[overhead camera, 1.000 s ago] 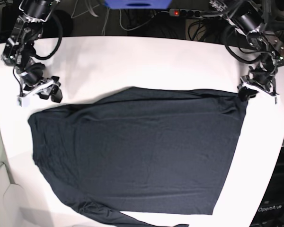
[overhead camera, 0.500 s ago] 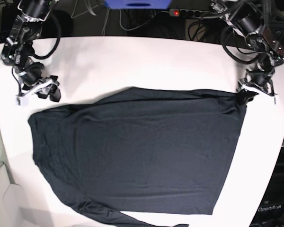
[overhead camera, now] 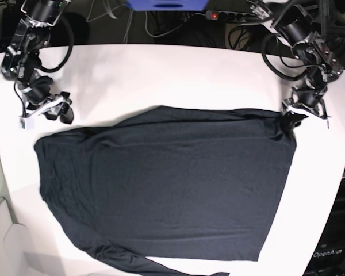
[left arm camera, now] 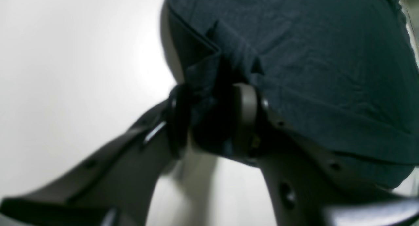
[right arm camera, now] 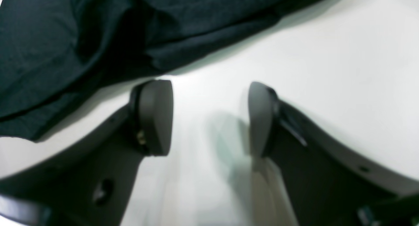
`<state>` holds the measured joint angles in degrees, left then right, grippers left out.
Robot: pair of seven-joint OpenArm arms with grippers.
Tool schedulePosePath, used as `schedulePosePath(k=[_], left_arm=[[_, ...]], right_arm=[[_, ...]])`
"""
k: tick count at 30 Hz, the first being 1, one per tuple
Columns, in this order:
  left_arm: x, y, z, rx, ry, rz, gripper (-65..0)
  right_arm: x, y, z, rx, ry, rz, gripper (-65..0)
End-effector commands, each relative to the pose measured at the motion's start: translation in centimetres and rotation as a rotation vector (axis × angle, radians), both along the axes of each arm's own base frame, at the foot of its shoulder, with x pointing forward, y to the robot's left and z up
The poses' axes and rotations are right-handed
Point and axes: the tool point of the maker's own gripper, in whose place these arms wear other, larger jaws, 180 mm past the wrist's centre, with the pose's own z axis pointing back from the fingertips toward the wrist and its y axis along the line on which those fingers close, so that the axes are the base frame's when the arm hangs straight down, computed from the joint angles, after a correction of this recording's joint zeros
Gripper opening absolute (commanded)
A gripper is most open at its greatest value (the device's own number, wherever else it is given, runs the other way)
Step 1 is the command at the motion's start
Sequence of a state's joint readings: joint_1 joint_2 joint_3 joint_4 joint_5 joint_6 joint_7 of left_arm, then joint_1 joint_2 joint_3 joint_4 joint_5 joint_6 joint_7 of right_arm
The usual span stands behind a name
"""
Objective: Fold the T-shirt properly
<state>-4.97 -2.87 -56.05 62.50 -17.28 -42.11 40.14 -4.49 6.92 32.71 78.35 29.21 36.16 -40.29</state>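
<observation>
Left jaws stand part open around the T-shirt (overhead camera: 167,184) corner — right jaws gape, empty.

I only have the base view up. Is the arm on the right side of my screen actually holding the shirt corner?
Observer: Not yet. The left wrist view shows the left gripper part open around a bunched fold of the T-shirt.
Operator: And the other arm?
Observer: The right gripper is open, with only bare white table between its fingers.
Operator: Is it touching the cloth?
Observer: No, the shirt's edge lies just beyond the fingertips in the right wrist view.
</observation>
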Motion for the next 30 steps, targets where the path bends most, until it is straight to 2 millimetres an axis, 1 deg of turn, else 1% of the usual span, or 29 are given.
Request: schedulePosePath(k=[1,8,9,10,13,15,21,25,26,30], left_arm=[[-3.9,-1.8,-4.3,0.010,0.256,-0.083,-43.6],[-3.8,-1.9,-4.3,0.007,0.252,-0.083,-43.9],[-3.8,-1.9,-4.3,0.007,0.252,-0.083,-44.9],[-3.8,-1.9,-4.3,0.007,0.252,-0.083,-47.2],[-3.9,-1.8,-4.3,0.009,0.254,-0.084,-58.3],[-3.8,-1.8,-4.3,0.011,0.255,-0.085,-64.3],[-3.6,-2.0,-4.2,0.012,0.255,-0.092,-65.0],[-3.4,-2.6,-4.3,0.026,0.261,-0.131,-65.0],[-3.4,-2.7,-4.3,0.026,0.263,-0.132,-65.0],[-3.5,-2.7,-4.4,0.025,0.265,-0.134,-65.0]], right_arm=[[0.7,-0.7,1.2,-0.020,-0.039,0.000,-28.1],[0.8,-0.8,1.3,-0.022,-0.040,0.001,-28.1],[0.8,-0.8,1.3,-0.022,-0.040,0.001,-28.1],[0.8,-0.8,1.3,-0.022,-0.040,0.001,-28.1],[0.7,-0.3,1.4,-0.025,-0.054,0.039,-28.1],[0.7,0.0,1.5,-0.025,-0.062,0.058,-28.1],[0.8,0.0,1.6,-0.020,-0.066,0.055,-28.1],[2.2,0.0,2.5,-0.017,-0.099,0.054,-28.1],[2.2,0.1,2.6,-0.016,-0.100,0.054,-28.1],[3.6,0.3,3.6,-0.011,-0.135,0.054,-28.1]])
